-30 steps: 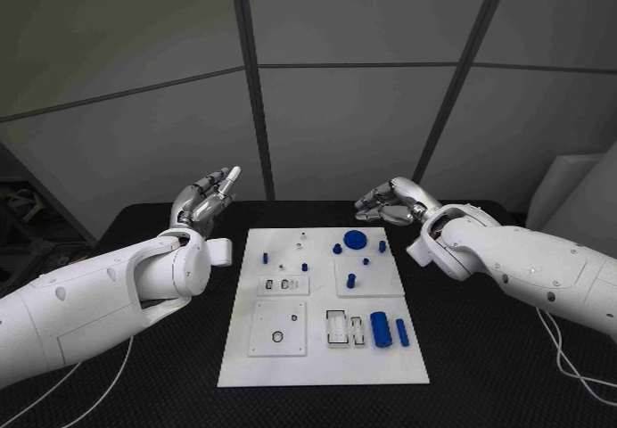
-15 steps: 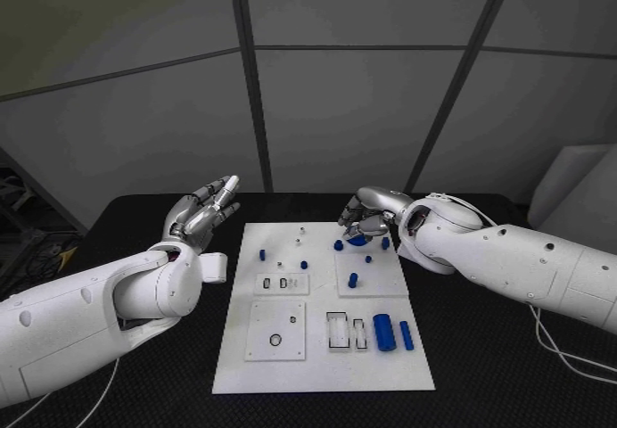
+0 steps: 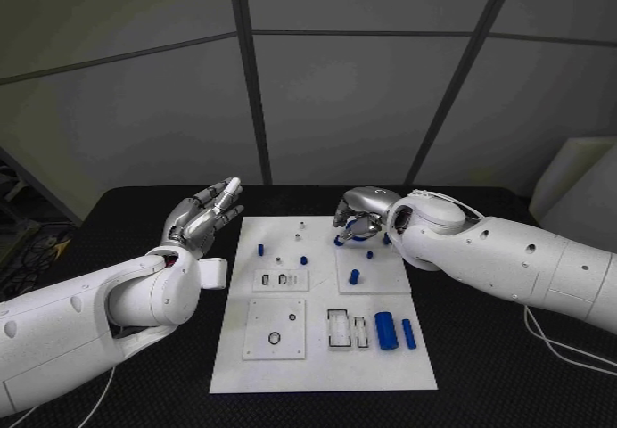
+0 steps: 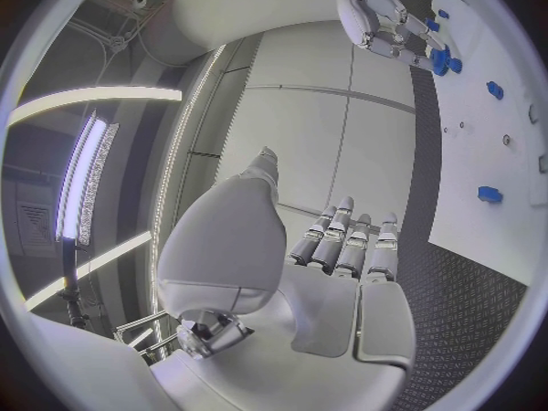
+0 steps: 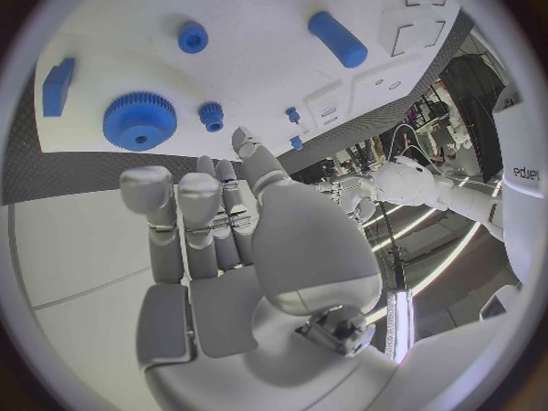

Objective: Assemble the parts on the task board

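The white task board [image 3: 322,366] lies in the middle of the black table. On it are small blue parts: a thick cylinder [image 3: 386,330], a thin bar [image 3: 407,333] and several pegs such as one [image 3: 352,277]. My right hand [image 3: 360,218] hovers over the board's far end, fingers apart and pointing down at the large blue gear [image 5: 140,121]. It holds nothing. A small gear [image 5: 211,114] sits beside the large one. My left hand [image 3: 203,214] is raised left of the board, palm open and fingers straight.
White inset plates with slots [image 3: 337,328] and a ring [image 3: 275,338] lie on the near half of the board. Black table [image 3: 489,357] surrounds the board on all sides. A grey panelled wall stands behind the table.
My right hand has swung left and down from beyond the board's far right corner to just over the large gear. The left hand stays raised and open.
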